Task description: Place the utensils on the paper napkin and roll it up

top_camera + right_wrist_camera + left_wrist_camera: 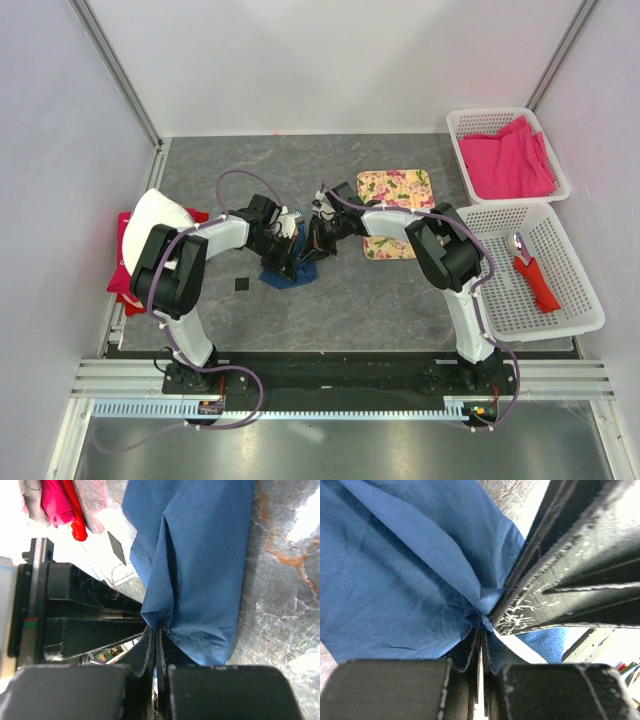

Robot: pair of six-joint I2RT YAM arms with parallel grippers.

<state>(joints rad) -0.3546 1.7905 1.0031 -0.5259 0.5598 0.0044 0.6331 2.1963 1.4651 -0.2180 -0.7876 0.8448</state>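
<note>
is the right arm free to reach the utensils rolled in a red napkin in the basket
Probably not: the right gripper is shut on the blue napkin. The utensils rolled in a red napkin lie in the open basket beside that arm.

Both arms bend at the elbow and reach inward, so the wrists meet above the blue napkin [288,278]. The left claw [481,647] and the right claw [157,634] point down at it, tips close together, each pinching a fold of the napkin.
</note>
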